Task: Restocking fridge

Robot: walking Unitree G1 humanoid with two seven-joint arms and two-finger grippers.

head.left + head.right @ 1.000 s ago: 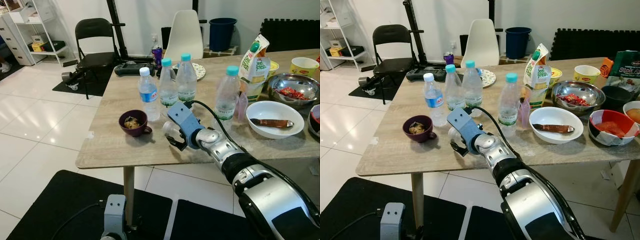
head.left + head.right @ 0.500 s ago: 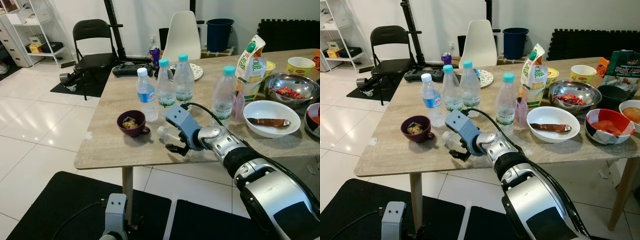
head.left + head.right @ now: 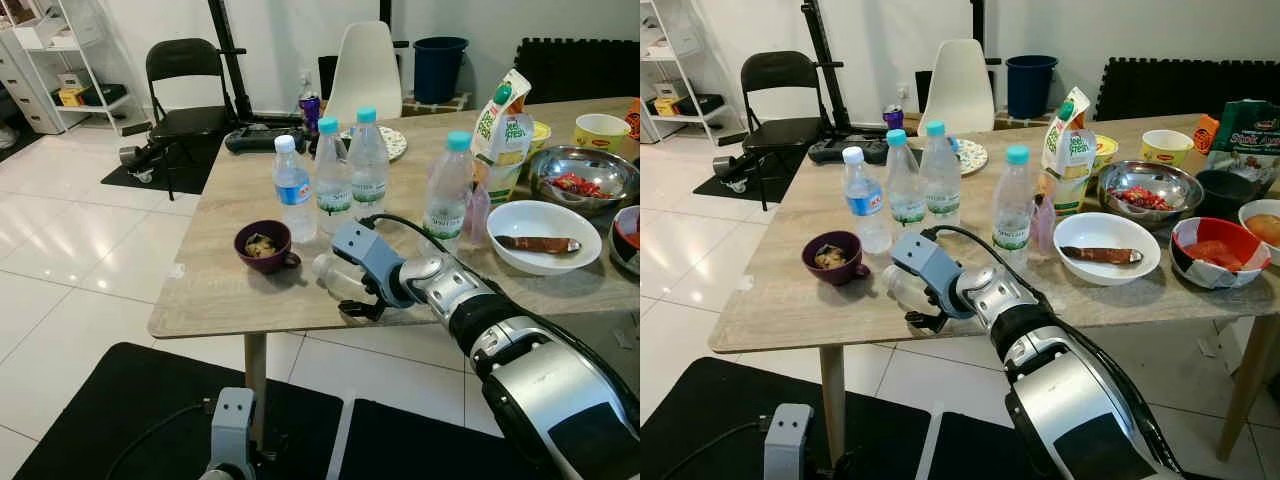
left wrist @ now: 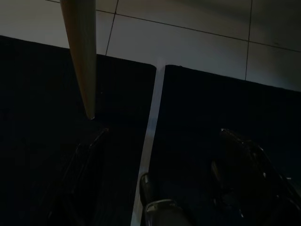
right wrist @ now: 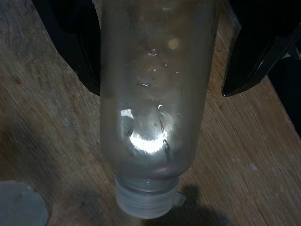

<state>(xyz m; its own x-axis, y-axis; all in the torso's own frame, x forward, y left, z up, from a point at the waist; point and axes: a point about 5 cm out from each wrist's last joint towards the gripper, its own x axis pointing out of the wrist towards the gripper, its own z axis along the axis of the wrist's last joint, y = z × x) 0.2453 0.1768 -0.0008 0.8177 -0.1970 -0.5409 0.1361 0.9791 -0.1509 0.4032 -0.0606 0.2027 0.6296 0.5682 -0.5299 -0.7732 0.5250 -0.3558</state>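
A small clear bottle point(image 3: 333, 274) with a white cap lies on its side on the wooden table point(image 3: 215, 295), near its front edge. My right gripper point(image 3: 342, 284) is open around the bottle; in the right wrist view the black fingers point(image 5: 77, 52) flank its body point(image 5: 150, 94), and the cap points away from the wrist. Behind it stand several upright water bottles point(image 3: 332, 182) with blue caps, one of them white-capped point(image 3: 294, 190). My left gripper point(image 3: 231, 428) hangs low beside the table leg point(image 4: 82, 52).
A maroon cup point(image 3: 265, 245) of food sits just left of the clear bottle. To the right are a juice carton point(image 3: 503, 130), a white bowl point(image 3: 545, 237) and a steel bowl point(image 3: 586, 175). A black folding chair point(image 3: 185, 90) and a white chair point(image 3: 367, 70) stand beyond the table. Black mats point(image 3: 110, 420) cover the floor below.
My right gripper has drawn the clear bottle a little left and toward the table's front edge. The camera shifted slightly. The other bottles have stayed in place.
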